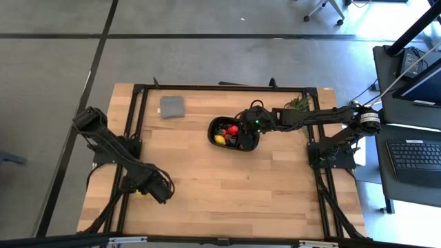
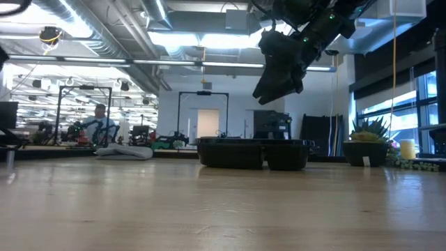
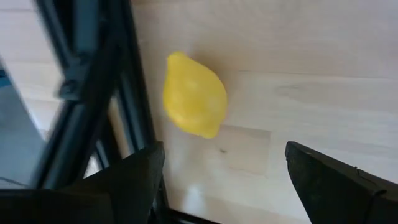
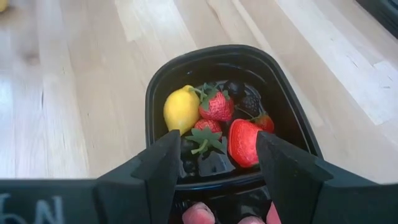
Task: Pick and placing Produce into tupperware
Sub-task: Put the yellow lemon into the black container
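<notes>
The black tupperware tray [image 1: 212,131] stands at the table's middle right, seen from the side in the low view [image 2: 251,155]. In it lie a yellow lemon [image 4: 181,108], red strawberries [image 4: 244,143] and dark berries [image 4: 235,88]. My right gripper [image 4: 214,163] hangs open above the tray [image 4: 155,81], clear of it [image 2: 275,84]. Pink pieces [image 4: 199,215] show low between its fingers; I cannot tell whether they touch them. Near the table's front left, a second lemon [image 3: 194,94] lies on the wood beside the frame rail. My left gripper [image 3: 224,180] hangs open over it, pointing down [image 1: 160,191].
A black frame rail [image 3: 93,93] runs close beside the loose lemon and around the table [image 1: 141,124]. A flat grey square piece [image 1: 172,106] lies at the back left. A small potted plant [image 1: 300,103] stands at the back right. A person sits far off in the room [image 2: 101,120].
</notes>
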